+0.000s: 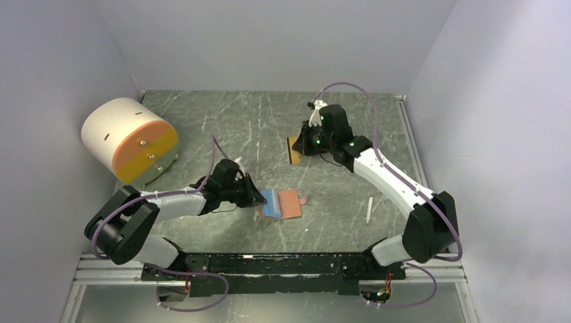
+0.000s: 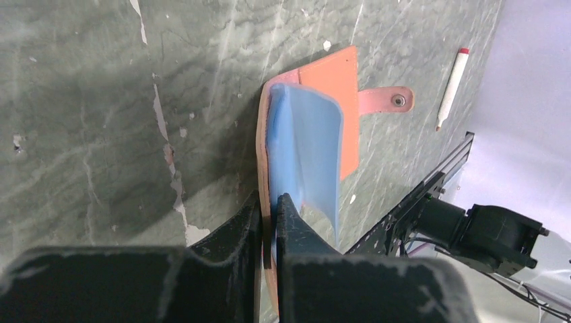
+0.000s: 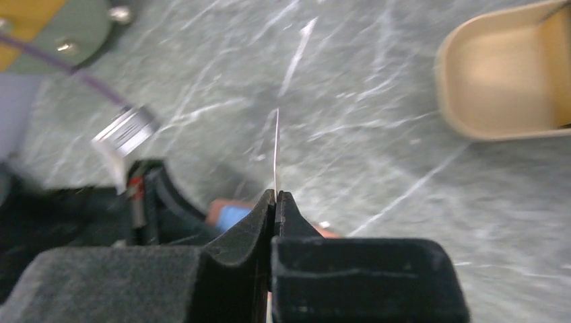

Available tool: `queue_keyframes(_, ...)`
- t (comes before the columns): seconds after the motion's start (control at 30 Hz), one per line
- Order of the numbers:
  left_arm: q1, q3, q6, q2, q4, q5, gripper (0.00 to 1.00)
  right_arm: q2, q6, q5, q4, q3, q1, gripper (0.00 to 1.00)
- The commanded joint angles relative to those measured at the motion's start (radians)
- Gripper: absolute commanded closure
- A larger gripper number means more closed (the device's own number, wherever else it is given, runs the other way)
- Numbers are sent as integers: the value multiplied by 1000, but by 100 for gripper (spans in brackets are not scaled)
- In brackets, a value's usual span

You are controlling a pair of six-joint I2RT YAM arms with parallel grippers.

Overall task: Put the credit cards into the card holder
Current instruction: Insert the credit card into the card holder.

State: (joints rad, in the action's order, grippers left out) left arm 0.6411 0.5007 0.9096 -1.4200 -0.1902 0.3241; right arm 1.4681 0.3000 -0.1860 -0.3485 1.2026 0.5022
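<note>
The salmon-pink card holder (image 1: 288, 203) lies open on the table in front of the left arm, its snap tab (image 2: 394, 100) pointing right. A light blue card (image 2: 303, 151) curves up from its left half. My left gripper (image 2: 269, 205) is shut on the holder's near left edge, also seen from above (image 1: 254, 196). My right gripper (image 3: 276, 196) is shut on a thin tan-orange card (image 3: 277, 151), seen edge-on. It holds the card above the table at the back (image 1: 306, 141). The holder shows blurred below the right fingers (image 3: 232, 217).
A beige oval tray (image 1: 293, 151) sits next to the right gripper and shows in the right wrist view (image 3: 498, 74). A white-and-orange drum (image 1: 131, 138) stands at the back left. A white pen (image 1: 369, 208) lies right of the holder, also in the left wrist view (image 2: 451, 87).
</note>
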Motion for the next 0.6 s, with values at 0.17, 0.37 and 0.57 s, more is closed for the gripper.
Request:
queue_keyframes(0.17,-10,-2,40,-34,-100,-8,91,-164,322,-195,292,-294,130,100)
queue_keyframes(0.37,-10,-46,40,-10,-119,9,77,-217,373,-114,318,-383,191,100)
queue_keyframes(0.57,-10,-59,31,3,-115,12,85,-240,453,-129,402,-482,223,100)
